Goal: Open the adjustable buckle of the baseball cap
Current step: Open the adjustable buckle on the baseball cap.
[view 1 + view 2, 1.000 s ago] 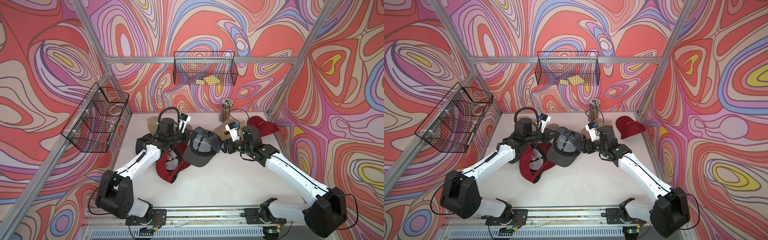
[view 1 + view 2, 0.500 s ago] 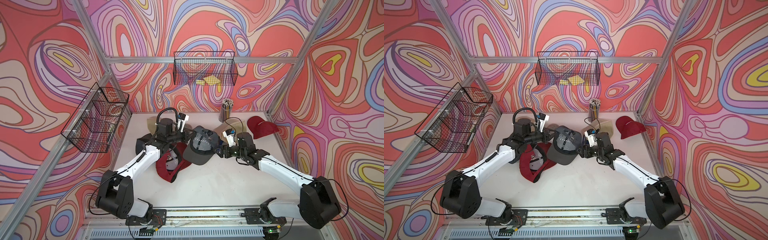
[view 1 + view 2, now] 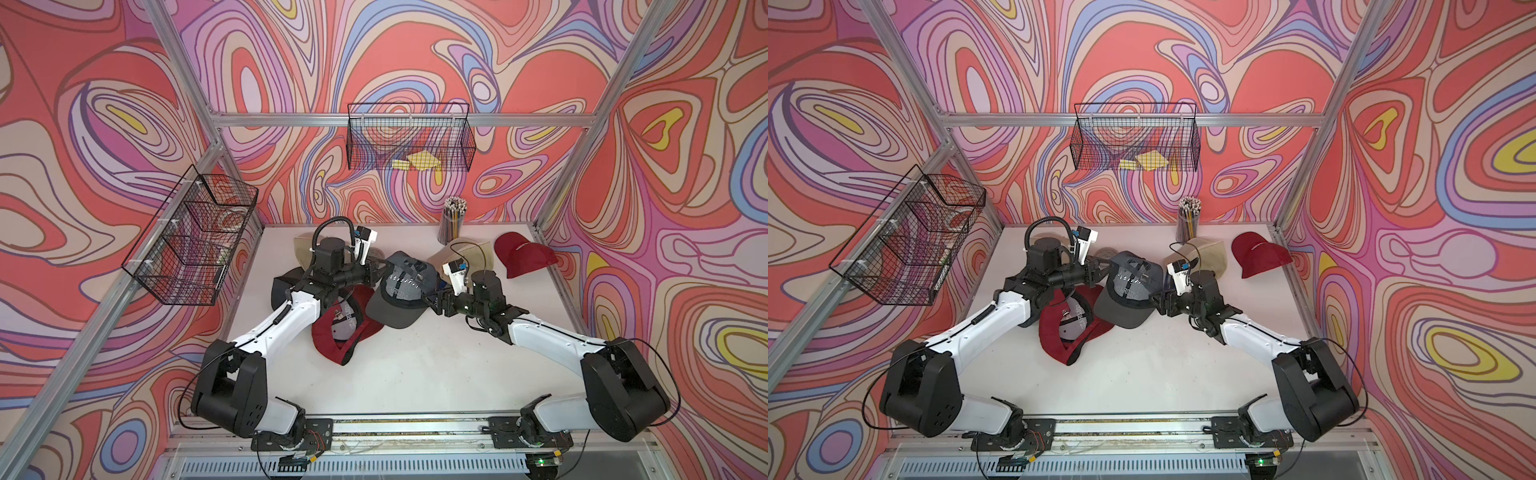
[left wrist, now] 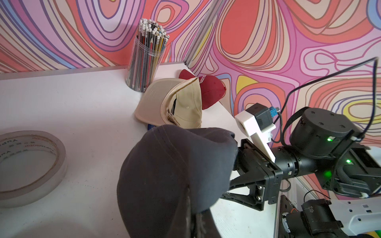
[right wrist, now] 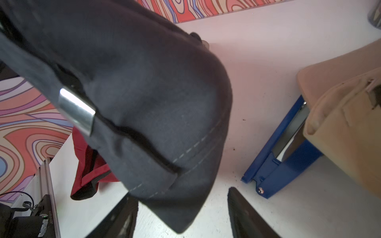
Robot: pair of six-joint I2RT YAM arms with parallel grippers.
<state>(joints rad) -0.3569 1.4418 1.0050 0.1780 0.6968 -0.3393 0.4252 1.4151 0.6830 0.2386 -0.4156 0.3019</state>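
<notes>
White tabletop [image 3: 415, 374] inside swirl-patterned walls carries a scatter of caps. The dark grey cap [image 3: 401, 295] sits near its middle, between the two arms, with its brim toward the front rail. At the cap's far-left rim the left gripper [image 3: 376, 270] has its fingers pressed together on the fabric. In the right wrist view the crown hangs clear of the table, so the cap is carried by that pinch. By contrast the right gripper [image 5: 181, 193] is spread wide: its two dark fingers [image 5: 245, 214] stand apart, the cap's stitched rear edge dips between them, and neither can be seen touching the cloth. Only the right wrist view shows the silver buckle [image 5: 76, 111], sitting on the dark strap at the cap's back; it cannot be made out in the top views. That view also shows a blue object [image 5: 276, 164] tucked under the beige cap [image 5: 340, 123]. From the left wrist view come a roll of clear tape [image 4: 31, 164] lying flat on the table and the right gripper's fingers reaching in beside the crown. An upturned red cap [image 3: 336, 332] lies just beside the grey brim — a second red cap [image 3: 523, 259] sits well apart by the right wall, near a cup of pencils [image 3: 453, 220].
</notes>
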